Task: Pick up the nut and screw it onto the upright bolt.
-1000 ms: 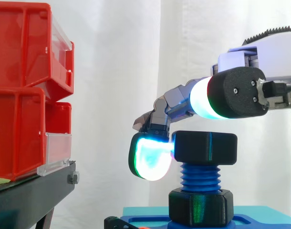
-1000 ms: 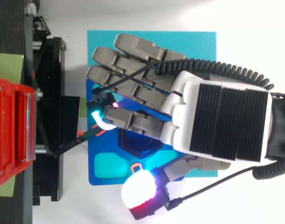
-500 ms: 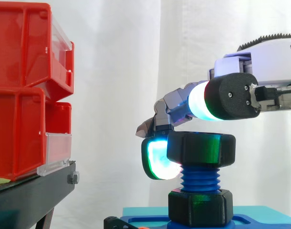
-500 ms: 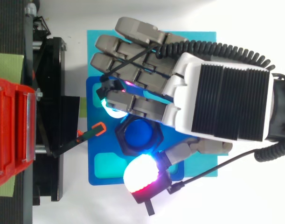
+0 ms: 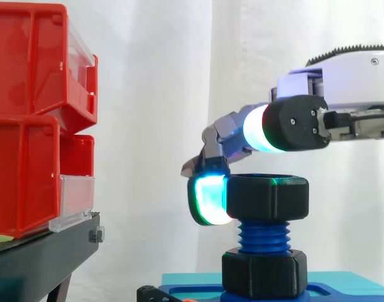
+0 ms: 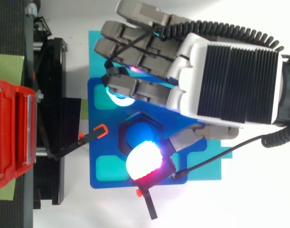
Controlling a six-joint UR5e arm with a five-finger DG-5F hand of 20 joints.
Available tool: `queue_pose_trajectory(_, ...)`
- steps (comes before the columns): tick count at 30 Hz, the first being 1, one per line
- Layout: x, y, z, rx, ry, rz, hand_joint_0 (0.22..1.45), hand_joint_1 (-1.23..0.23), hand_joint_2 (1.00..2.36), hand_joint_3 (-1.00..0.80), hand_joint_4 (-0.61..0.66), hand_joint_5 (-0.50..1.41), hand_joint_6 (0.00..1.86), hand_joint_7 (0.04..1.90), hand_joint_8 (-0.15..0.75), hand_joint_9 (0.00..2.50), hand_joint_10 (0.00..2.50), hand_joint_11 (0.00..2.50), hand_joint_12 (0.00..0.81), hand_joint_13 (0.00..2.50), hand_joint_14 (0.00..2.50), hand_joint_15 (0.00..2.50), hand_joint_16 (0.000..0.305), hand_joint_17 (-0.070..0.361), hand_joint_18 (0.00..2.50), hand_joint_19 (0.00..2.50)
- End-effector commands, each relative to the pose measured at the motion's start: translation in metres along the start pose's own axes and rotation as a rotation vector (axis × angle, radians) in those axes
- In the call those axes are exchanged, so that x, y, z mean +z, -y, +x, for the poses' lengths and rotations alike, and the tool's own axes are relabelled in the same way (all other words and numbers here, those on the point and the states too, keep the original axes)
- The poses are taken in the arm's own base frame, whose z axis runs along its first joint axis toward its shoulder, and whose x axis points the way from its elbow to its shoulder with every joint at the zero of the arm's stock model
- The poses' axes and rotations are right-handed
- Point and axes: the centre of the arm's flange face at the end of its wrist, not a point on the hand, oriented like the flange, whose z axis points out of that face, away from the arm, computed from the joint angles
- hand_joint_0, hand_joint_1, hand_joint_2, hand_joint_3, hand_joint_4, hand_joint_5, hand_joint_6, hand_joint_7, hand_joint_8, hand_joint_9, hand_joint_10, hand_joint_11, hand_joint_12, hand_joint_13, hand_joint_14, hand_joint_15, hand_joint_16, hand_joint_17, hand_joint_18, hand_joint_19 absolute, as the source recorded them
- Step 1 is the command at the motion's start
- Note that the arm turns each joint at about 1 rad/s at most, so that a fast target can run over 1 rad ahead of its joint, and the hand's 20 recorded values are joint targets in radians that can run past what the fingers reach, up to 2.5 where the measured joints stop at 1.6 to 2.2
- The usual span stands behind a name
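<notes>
Side view: nut (image 5: 267,198) sits threaded on the upright bolt (image 5: 264,234), blue thread showing below it. Hand (image 6: 230,71) is around the nut, not gripping it, fingers curled, cyan pad (image 5: 207,201) behind the nut, clear of it. Top view: thumb (image 6: 144,160) now overlaps the nut's edge; a second ago it was out at the blue base's (image 6: 99,142) rim.
</notes>
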Motion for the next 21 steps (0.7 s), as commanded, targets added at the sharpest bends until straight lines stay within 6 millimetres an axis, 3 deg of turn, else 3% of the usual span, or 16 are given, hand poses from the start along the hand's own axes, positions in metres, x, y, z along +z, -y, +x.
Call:
queue_pose_trajectory(1, 0.002, 0.006, -0.01, -0.014, 0.002, -0.004, 0.49, -0.08, 1.0, -0.5, 0.28, -0.15, 0.5, 0.96, 0.271, 0.41, 0.0, 0.0, 0.343, 0.38, 0.0, 0.0, 0.037, 0.084, 0.0, 0.0)
queue_pose_trajectory(5, 0.004, 0.012, -0.02, -0.021, 0.006, -0.007, 0.49, -0.08, 1.0, -0.5, 0.22, -0.18, 0.5, 0.76, 0.253, 0.36, 0.0, 0.0, 0.347, 0.34, 0.0, 0.0, 0.039, 0.089, 0.0, 0.0)
queue_pose_trajectory(9, 0.007, 0.015, -0.028, -0.027, 0.02, -0.016, 0.48, -0.07, 1.0, -0.5, 0.21, -0.19, 0.5, 0.73, 0.251, 0.34, 0.0, 0.0, 0.349, 0.32, 0.0, 0.0, 0.04, 0.09, 0.0, 0.0)
queue_pose_trajectory(21, 0.01, -0.017, -0.03, -0.015, 0.043, -0.063, 0.48, -0.06, 1.0, -0.5, 0.27, -0.15, 0.5, 0.92, 0.262, 0.35, 0.0, 0.0, 0.353, 0.32, 0.0, 0.0, 0.04, 0.089, 0.0, 0.0)
